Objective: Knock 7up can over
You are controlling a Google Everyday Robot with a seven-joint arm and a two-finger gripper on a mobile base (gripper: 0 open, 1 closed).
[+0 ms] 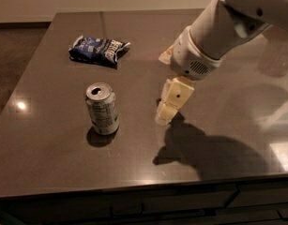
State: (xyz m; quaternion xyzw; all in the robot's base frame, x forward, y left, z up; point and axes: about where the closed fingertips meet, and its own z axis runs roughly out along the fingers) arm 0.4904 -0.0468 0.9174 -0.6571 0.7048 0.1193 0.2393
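Camera view: pincer (163, 117), cream-coloured, pointed down and leftward, its tip low over the dark worktop (45, 153) near the middle. The pincer was open. Can (102, 109), silver with green print and a pull-tab top, stood upright on the worktop to the picture's left of the pincer, near it but apart. Blue snack bag (99, 49) lay flat farther back, beyond the can. White arm (218, 32) reached in from the upper right corner.

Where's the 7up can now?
Camera view: the 7up can stands upright left of centre on the table, nearer the camera than the snack bag, with the gripper to its right, apart from it.
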